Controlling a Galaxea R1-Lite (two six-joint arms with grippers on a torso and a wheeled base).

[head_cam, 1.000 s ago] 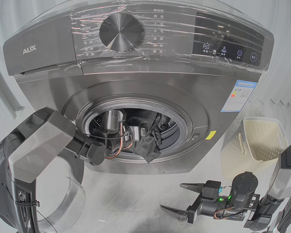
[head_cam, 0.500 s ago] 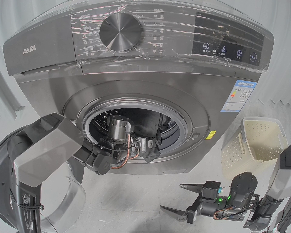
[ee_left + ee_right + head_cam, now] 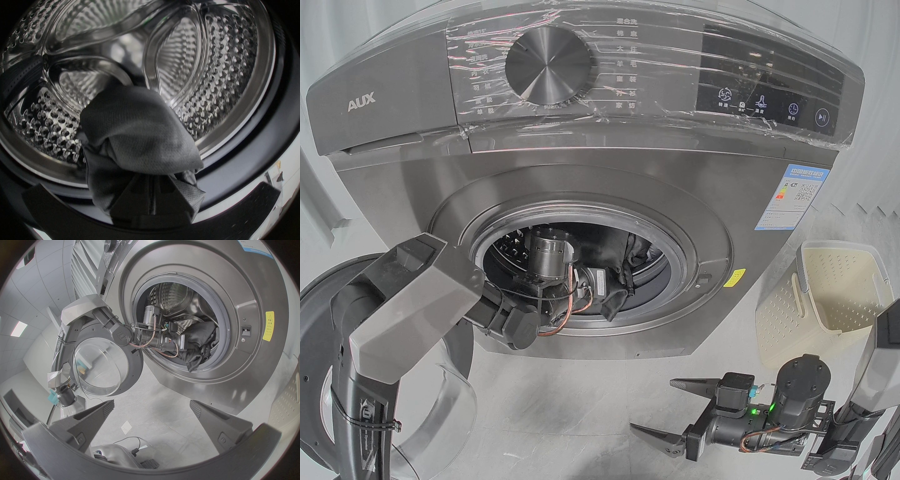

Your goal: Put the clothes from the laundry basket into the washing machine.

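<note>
From the head view, the washing machine (image 3: pixel 581 169) is standing with its door (image 3: pixel 425 387) swung wide. The left arm (image 3: pixel 506 312) is reaching through the opening with the dark garment (image 3: pixel 615 250) bunched at its far end. Over the last second that arm has been pushing farther in. The cloth tail that was drooping well over the lower rim is now riding higher, and only its tip is lying on the lip. The right gripper (image 3: pixel 653 404) has not stirred. It is hovering low over the floor, spread wide and holding nothing, just in front of the laundry basket (image 3: pixel 781 312), where I am seeing no clothes in the part facing me.

In the left wrist view, the left gripper (image 3: pixel 152 187) is pinching the garment (image 3: pixel 137 131), its fingers pressed together under a fold of fabric, with the drum (image 3: pixel 218 47) gaping just beyond.

In the right wrist view, the right gripper (image 3: pixel 151 405) is again showing as open and empty. Past it, the garment (image 3: pixel 200 333) is sitting in the mouth of the machine with one end trailing onto the seal.

To my eye this piece is nearly in. I'd want a deeper push before it is let go, or the tail may be slipping back out.
</note>
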